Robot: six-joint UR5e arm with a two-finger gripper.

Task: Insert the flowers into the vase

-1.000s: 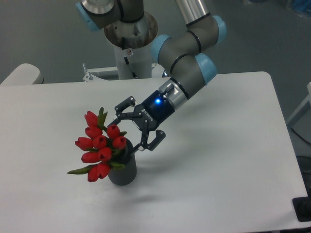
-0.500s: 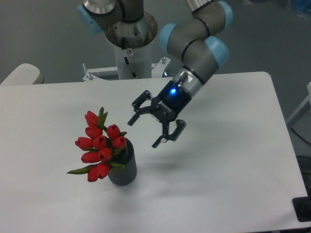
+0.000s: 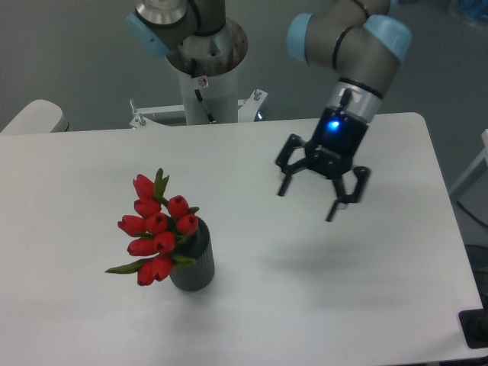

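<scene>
The flowers (image 3: 156, 232), a bunch of red tulip buds with green leaves, stand in the vase (image 3: 193, 265), a small dark grey ribbed cylinder at the front left of the white table. The bunch leans out to the left over the rim. My gripper (image 3: 308, 200) hangs in the air well to the right of the vase, above the table's middle right. It is open and empty, with its fingers (image 3: 284, 181) spread wide and pointing down.
The arm's white base column (image 3: 206, 72) stands behind the table's far edge. A pale rounded object (image 3: 30, 116) sits off the far left corner. The white table (image 3: 366, 305) ends near the right and front of the view.
My open gripper has drawn away from the vase, moving right and up. The flowers and vase have stayed put.
</scene>
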